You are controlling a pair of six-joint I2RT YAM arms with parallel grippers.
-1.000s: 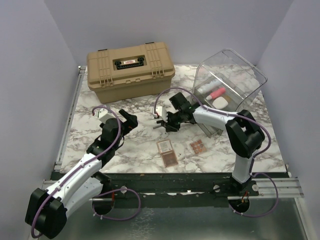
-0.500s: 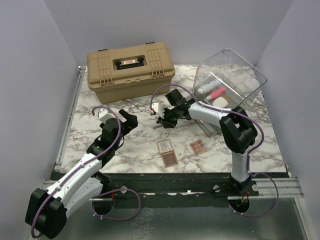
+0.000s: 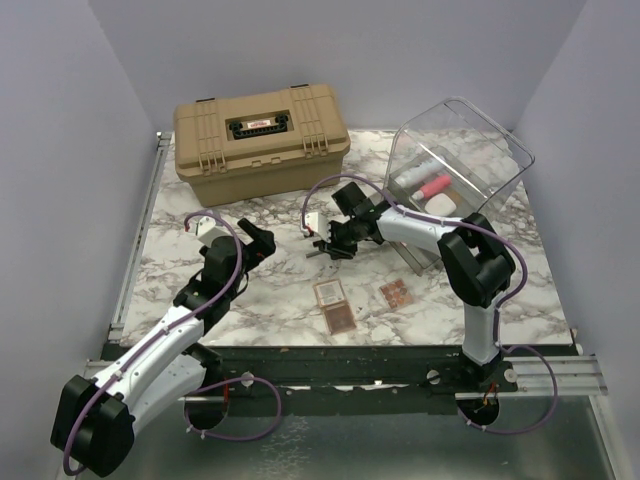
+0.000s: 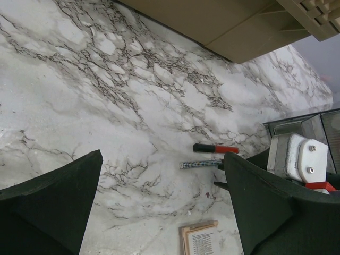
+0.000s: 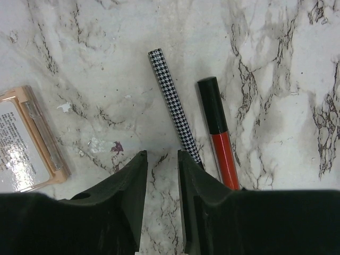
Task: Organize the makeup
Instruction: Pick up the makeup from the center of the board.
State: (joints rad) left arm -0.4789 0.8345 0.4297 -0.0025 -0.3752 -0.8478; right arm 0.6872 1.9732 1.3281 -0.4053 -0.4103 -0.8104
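Two thin pencils lie side by side on the marble: a houndstooth one (image 5: 172, 103) and a red and black one (image 5: 218, 138). My right gripper (image 5: 162, 154) hovers at the right end of the houndstooth pencil, jaws a little apart with only bare marble between them. In the top view it (image 3: 330, 245) is at the table's middle. My left gripper (image 3: 262, 240) stands wide open and holds nothing, left of the pencils (image 4: 199, 164). Small palettes (image 3: 330, 292) (image 3: 340, 320) (image 3: 396, 293) lie near the front. A white tube (image 3: 415, 172), a pink tube (image 3: 435, 186) and a white oval piece (image 3: 440, 205) rest in the clear bin.
The large tan case (image 3: 260, 140) stands shut at the back left. The clear plastic bin (image 3: 470, 150) sits tilted at the back right, beside the right arm. One palette (image 5: 26, 143) lies just in front of the right gripper's fingers.
The right gripper has shifted slightly left near the pencils and its jaws have parted a little. The left arm has stayed still.
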